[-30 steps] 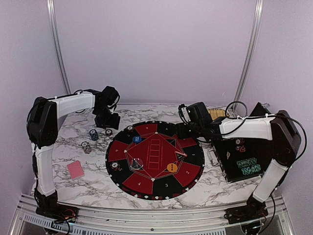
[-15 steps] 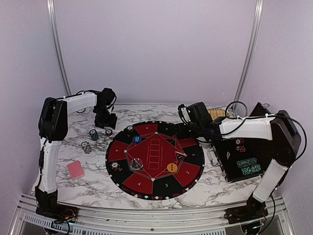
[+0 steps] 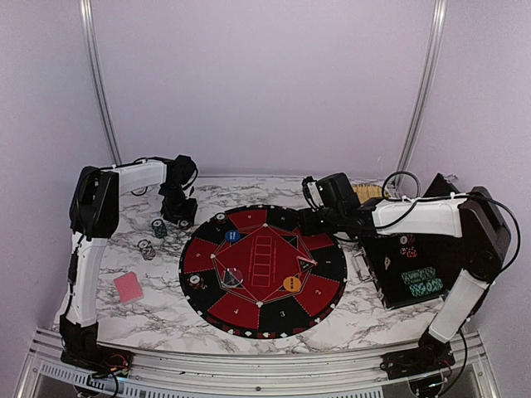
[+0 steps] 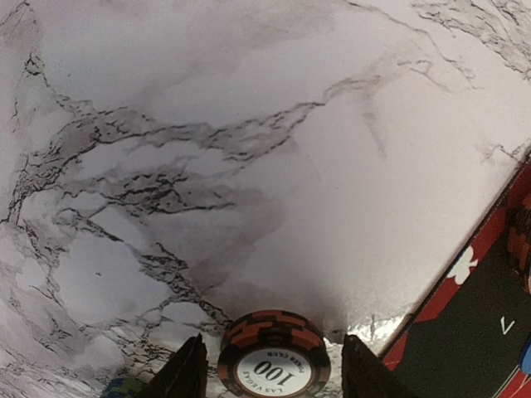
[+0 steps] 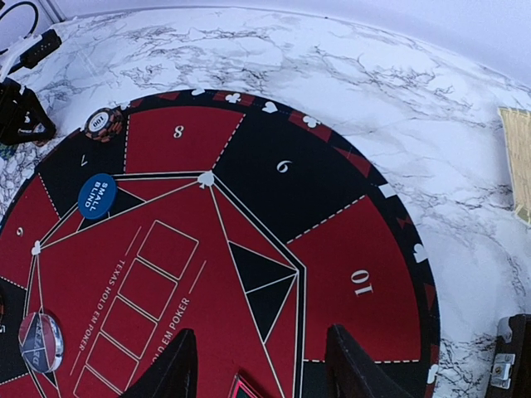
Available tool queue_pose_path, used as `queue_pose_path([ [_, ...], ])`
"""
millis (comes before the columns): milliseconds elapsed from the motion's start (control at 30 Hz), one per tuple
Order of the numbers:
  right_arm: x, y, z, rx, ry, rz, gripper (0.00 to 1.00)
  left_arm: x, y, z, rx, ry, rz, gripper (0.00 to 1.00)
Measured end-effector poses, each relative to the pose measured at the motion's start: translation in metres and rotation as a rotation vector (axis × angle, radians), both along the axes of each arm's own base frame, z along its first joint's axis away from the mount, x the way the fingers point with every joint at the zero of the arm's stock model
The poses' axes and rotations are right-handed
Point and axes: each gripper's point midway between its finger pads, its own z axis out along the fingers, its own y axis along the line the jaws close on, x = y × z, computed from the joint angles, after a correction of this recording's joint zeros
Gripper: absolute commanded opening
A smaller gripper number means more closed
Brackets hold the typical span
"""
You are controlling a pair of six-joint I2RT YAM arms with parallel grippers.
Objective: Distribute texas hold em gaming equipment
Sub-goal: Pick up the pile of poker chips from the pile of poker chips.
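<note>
Left end effector [image 4: 272, 355] shifted slightly, spread around "100" chip [image 4: 274, 371], right end effector [image 5: 261, 348] spread over mat [image 5: 274, 166]

An orange-and-black poker chip [image 4: 274, 365] lying on the marble surface carried "100" on its white centre. The round mat [image 5: 332, 274] bore "TEXAS HOLD EM POKER" beside its row of boxes, and the sector numbers 7, 8 and 10. The blue button [image 5: 97, 196] read "SMALL BLIND". A second chip [image 5: 104, 123] at the mat's edge showed "100".
</note>
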Motion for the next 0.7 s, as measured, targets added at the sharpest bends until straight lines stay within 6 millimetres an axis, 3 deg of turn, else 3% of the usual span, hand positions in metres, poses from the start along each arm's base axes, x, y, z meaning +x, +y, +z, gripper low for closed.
queue_pose_path([
  [300,0.0003,-0.0006,-0.0001,-0.002,-0.001,-0.003,0.51,-0.0012,0.0001,-0.001,0.003,0.004,-0.014,0.53],
  [700,0.0006,-0.0011,0.0001,-0.004,-0.003,-0.006,0.51,-0.0033,0.0009,-0.004,0.01,0.012,-0.02,0.42],
])
